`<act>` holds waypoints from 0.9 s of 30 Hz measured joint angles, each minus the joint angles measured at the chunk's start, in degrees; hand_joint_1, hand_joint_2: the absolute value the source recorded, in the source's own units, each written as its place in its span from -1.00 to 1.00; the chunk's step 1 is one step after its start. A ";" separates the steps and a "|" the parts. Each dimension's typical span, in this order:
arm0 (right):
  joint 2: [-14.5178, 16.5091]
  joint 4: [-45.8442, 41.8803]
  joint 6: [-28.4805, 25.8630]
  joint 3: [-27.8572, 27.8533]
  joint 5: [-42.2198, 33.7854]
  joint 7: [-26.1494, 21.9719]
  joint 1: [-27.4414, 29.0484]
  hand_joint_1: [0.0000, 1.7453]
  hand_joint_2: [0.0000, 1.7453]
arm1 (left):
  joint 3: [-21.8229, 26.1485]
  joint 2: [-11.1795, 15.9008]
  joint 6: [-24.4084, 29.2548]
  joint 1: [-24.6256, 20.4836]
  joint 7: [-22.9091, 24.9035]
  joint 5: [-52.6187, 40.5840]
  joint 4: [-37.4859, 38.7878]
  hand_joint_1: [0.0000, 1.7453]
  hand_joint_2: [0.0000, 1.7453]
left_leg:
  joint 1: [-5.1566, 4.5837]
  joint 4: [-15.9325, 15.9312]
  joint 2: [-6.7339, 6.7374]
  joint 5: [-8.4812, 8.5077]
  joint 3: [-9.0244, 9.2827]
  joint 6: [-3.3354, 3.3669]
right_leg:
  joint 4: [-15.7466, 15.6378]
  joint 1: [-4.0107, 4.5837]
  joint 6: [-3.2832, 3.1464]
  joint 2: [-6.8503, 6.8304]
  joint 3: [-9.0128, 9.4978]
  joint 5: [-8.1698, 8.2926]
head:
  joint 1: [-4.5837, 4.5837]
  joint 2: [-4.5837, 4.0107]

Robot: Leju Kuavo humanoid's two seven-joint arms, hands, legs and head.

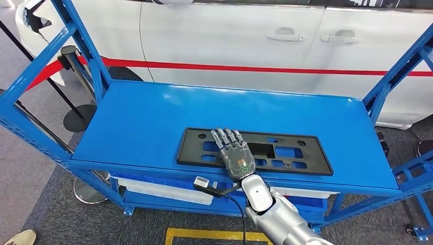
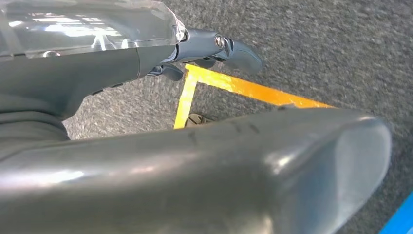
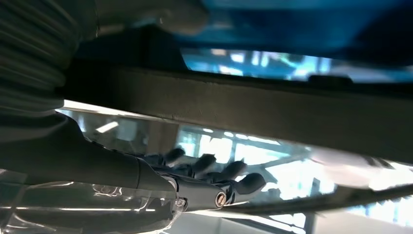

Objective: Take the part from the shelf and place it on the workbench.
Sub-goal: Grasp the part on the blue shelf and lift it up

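Observation:
The part, a flat black plastic plate (image 1: 301, 153) with several cutouts, lies on the top of the blue shelf (image 1: 153, 117) near its front edge. My right hand (image 1: 236, 153) rests on the plate's left-middle, palm down, fingers stretched forward and flat on it; the thumb is hidden in the head view. In the right wrist view the right hand (image 3: 195, 180) shows its dark fingers (image 3: 209, 163) lying apart from the thumb, with a dark edge crossing above them. My left hand (image 2: 195, 165) hangs over the grey floor, empty, with its fingers (image 2: 238, 53) straight.
A white car (image 1: 230, 35) with a red barrier belt in front of it stands right behind the shelf. Blue uprights rise at both shelf ends. A black stanchion base (image 1: 76, 117) sits at the left. Yellow floor tape (image 1: 214, 236) marks the carpet at my feet. A shoe (image 1: 18, 237) shows at lower left.

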 joint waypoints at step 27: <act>-1.25 4.31 -0.43 -3.82 -0.22 -5.90 -1.26 0.90 1.00 | 0.07 0.99 -1.84 -0.26 -7.87 0.28 0.04 -1.00 1.00 | 0.34 -0.33 0.20 0.12 0.38 0.42 | 11.45 -1.09 1.61 0.07 -5.09 -4.23 | 0.19 0.00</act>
